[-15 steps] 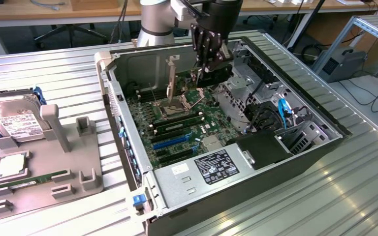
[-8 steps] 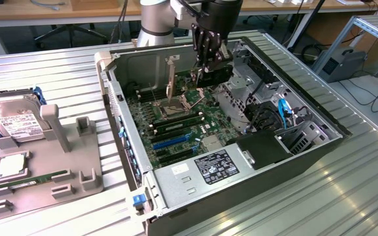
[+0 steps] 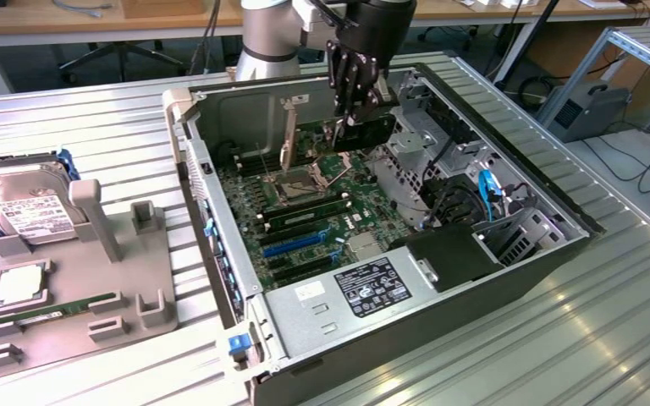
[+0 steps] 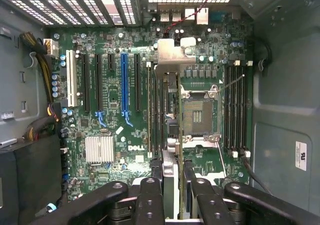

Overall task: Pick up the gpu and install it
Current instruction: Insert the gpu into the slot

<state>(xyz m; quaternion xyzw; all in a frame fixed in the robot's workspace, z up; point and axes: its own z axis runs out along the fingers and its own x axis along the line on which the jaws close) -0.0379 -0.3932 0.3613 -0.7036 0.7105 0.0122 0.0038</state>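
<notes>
Up at the far end of the open computer case, in the exterior view, the gpu shows as a thin flat card with a dark face. It stands on edge just above the motherboard; whether it touches the board cannot be told. Its long axis lies about level, running along the far wall of the case. The arm comes in from the far side, and its wrist points straight down into the case with the gripper clamped on the card's upper edge. On the exterior view's left, well apart from the case, a hard drive rests in a grey fixture on the ribbed metal tabletop.

Seen from the wrist, the gpu is edge-on, a narrow dark strip. The black fingers of the gripper pinch it from both sides. A silvery bracket caps the card's end toward the perforated rear wall. The card runs parallel to the expansion slots, between the blue slot and the open CPU socket, close beside the socket
</notes>
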